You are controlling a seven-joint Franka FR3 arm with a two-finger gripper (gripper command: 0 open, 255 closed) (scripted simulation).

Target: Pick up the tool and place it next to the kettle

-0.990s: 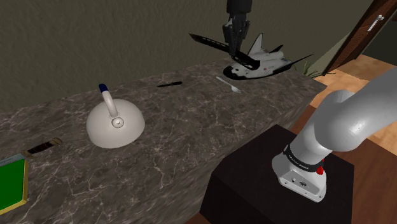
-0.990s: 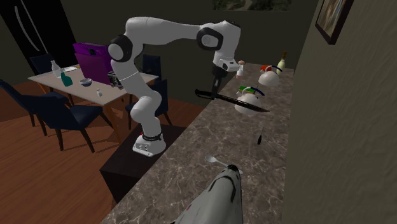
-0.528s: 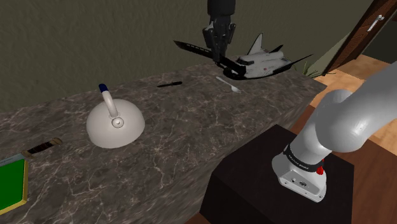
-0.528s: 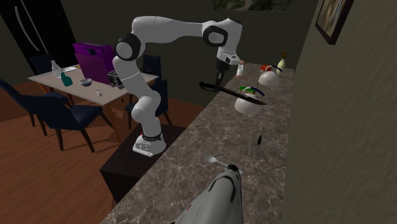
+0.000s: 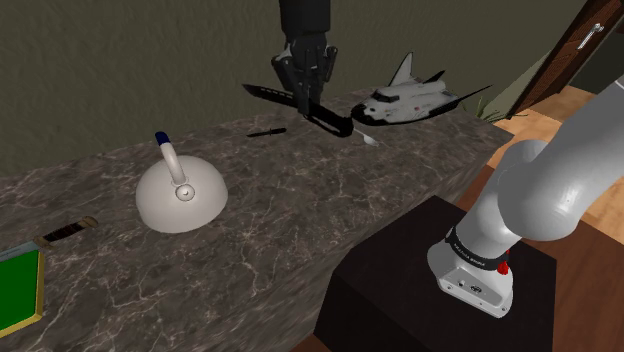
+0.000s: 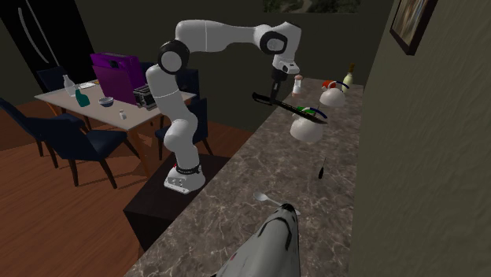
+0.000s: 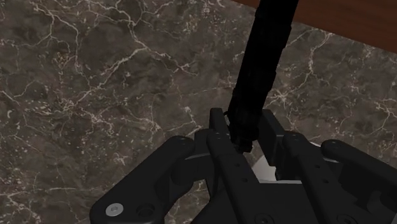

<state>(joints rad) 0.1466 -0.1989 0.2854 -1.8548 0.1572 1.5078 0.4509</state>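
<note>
A long black tool (image 5: 332, 123) hangs level in the air above the dark marble counter (image 5: 300, 220), with my gripper (image 5: 308, 101) shut on its middle. In the wrist view the tool (image 7: 264, 57) runs away from the clasping fingers (image 7: 218, 125) over the marble. The kettle (image 5: 180, 195) is a white dome with a curved handle; it stands on the counter to the shoulder view's left of the gripper and nearer the camera. In the second exterior view the tool (image 6: 297, 111) hovers just before the kettle (image 6: 308, 128), below the gripper (image 6: 273, 94).
A white toy space shuttle (image 5: 405, 100) sits at the counter's far right, a white spoon (image 5: 365, 137) beside it. A small black stick (image 5: 267, 131) lies near the wall. A green tray (image 5: 15, 290) and a dark bar (image 5: 65, 231) lie at the left. The stand (image 5: 430, 270) is at lower right.
The arm has carried the tool toward the shoulder view's left, away from the shuttle and closer to the kettle. The grip has stayed shut on it.
</note>
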